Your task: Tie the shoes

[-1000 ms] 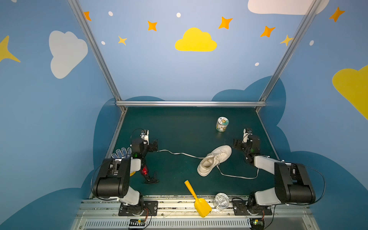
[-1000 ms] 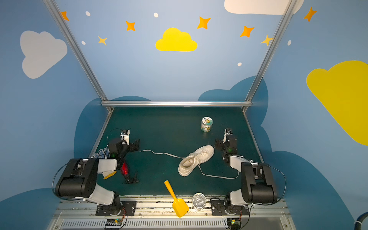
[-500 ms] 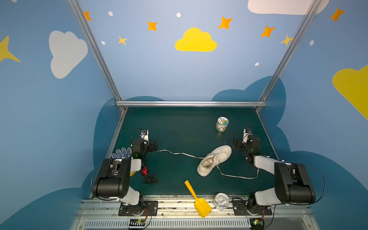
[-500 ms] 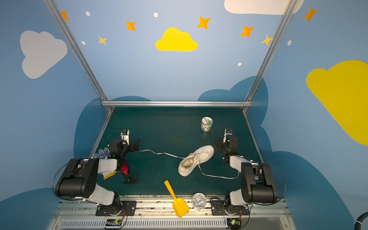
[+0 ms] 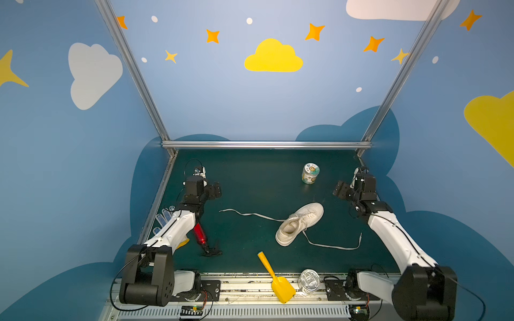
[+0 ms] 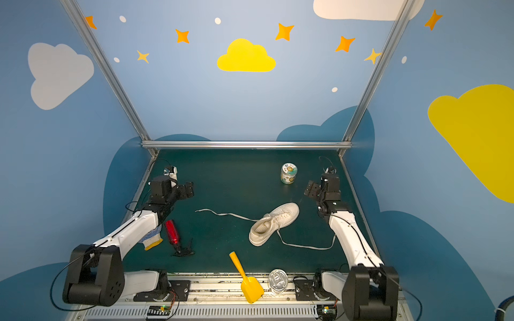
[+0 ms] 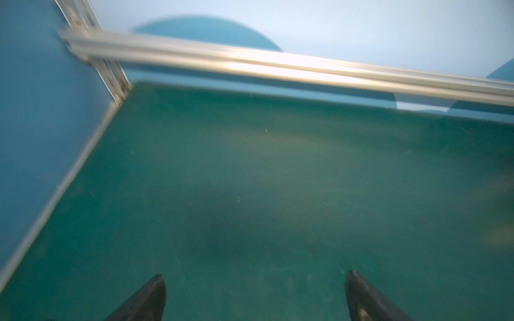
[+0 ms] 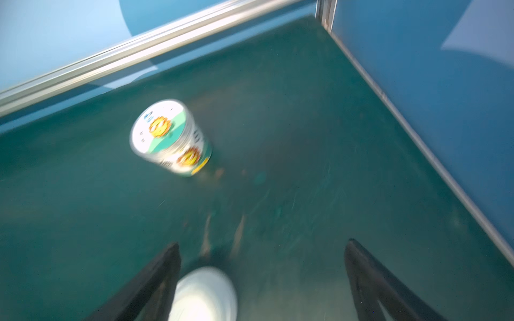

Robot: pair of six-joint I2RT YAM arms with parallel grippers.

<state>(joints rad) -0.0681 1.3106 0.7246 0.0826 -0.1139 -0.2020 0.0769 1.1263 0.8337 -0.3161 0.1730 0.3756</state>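
One each: sneaker [image 5: 301, 225], jar [image 5: 310, 173], scoop [image 5: 274, 278], glove [image 6: 151, 241]

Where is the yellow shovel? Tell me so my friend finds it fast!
Start at the green table, then go to the middle of its near edge. The shovel lies there beside a shiny round tin, handle reaching in toward the white shoe. Nothing else is all yellow with a flat scoop.

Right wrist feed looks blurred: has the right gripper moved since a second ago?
Yes. In both top views the right gripper now sits higher in frame and farther right of the jar; lifted or reached back, I cannot tell.
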